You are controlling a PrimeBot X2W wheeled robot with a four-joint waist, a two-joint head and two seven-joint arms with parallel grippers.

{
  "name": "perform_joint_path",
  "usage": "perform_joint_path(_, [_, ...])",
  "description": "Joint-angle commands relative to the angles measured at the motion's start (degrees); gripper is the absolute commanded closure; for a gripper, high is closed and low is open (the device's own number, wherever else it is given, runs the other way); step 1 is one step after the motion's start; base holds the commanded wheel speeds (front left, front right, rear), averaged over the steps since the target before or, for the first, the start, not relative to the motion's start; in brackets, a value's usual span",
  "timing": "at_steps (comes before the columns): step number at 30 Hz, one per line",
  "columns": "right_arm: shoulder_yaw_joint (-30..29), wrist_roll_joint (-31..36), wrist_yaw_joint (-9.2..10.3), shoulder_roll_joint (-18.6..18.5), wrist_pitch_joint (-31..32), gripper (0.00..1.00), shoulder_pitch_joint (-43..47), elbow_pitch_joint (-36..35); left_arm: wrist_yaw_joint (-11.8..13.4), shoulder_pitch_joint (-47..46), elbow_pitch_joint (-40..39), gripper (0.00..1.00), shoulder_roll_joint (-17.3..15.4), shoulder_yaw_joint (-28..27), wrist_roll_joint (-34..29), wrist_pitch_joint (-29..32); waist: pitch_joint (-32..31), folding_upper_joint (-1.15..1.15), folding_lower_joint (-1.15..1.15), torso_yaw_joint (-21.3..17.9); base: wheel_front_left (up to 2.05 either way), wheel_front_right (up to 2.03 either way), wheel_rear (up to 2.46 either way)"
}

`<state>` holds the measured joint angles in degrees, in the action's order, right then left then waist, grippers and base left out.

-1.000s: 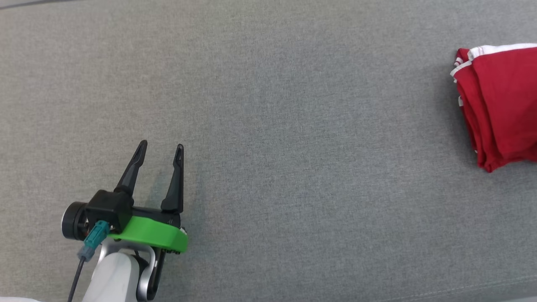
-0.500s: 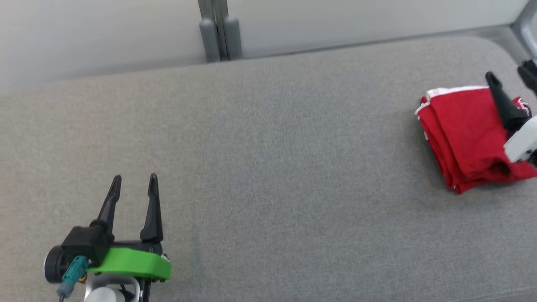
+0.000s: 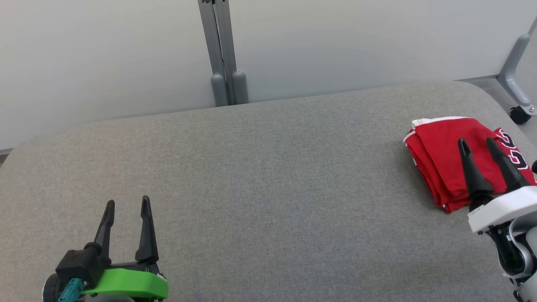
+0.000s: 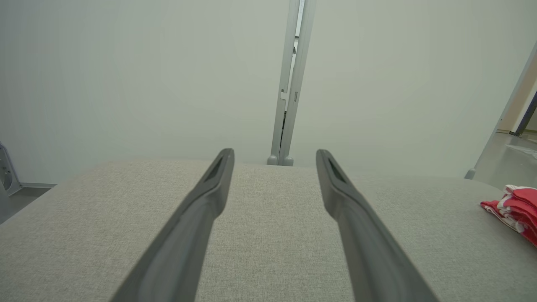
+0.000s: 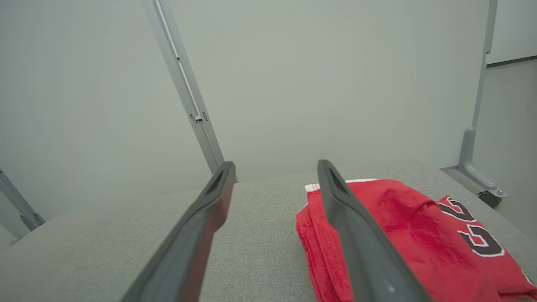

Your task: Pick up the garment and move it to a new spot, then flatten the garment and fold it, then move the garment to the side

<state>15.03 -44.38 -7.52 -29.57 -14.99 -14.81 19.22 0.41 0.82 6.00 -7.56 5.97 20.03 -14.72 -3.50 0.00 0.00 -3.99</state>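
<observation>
1. The grey padded surface runs the full width in front of me, with rounded far corners.
2. The garment lies at the right end of that surface, near the far right corner. It is red and folded into a compact, layered stack. White trim runs along its far edge, and dark numerals outlined in white show on its right side.
3. My right gripper reaches from the lower right, its two dark fingers spread, holding nothing and pointing over the garment's near edge. I cannot tell whether they touch the cloth.
4. My left gripper sits at the lower left, well apart from the garment. Its fingers are also spread, nothing is between them, and they point toward the far edge.
</observation>
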Motion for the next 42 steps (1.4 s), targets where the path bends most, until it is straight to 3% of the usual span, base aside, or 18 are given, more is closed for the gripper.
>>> perform_joint_path(1, [-1.7, 2.4, 0.07, 1.6, -0.2, 0.00, 2.1, -1.0, -0.2, 1.0, 0.6, 0.00, 0.1, 0.0, -0.9, -0.3, 0.0, 0.00, 0.00, 0.1, 0.00, 0.00, 0.00])
perform_joint_path(7, [-5.0, 10.1, 0.07, 7.3, -0.2, 0.00, 8.0, -4.7, -1.3, 1.8, 2.4, 0.00, 0.9, -1.4, -1.4, -0.5, -0.3, 0.00, 0.00, 0.1, 0.00, 0.00, 0.00])
perform_joint_path(16, [-6.9, 15.4, 0.07, 11.8, -0.2, 0.00, 10.1, -6.1, -3.6, 1.0, 4.8, 0.00, 2.0, -2.7, -5.6, -0.5, -0.7, 0.00, 0.00, 0.4, 0.00, 0.00, 0.00])
perform_joint_path(35, [-5.5, 17.0, 0.07, 14.4, -0.2, 0.00, 7.3, -2.1, -5.5, -0.6, 6.4, 0.00, 3.7, -4.4, -9.6, -0.5, -0.4, 0.00, 0.00, 1.2, 0.00, 0.00, 0.00])
perform_joint_path(36, [-5.5, 16.8, 0.00, 14.5, 0.0, 1.00, 7.8, -2.1, -5.4, 0.2, 6.5, 1.00, 3.5, -4.1, -9.5, -0.3, -0.4, 0.00, 0.00, 1.2, 0.00, 0.00, 0.00])
perform_joint_path(42, [-6.0, 13.7, 0.00, 15.7, 1.0, 1.00, 8.9, -1.1, -5.6, 0.2, 8.5, 1.00, 3.7, -5.0, -5.8, 1.5, -0.3, 0.00, 0.00, 1.3, 0.00, 0.00, 0.00])
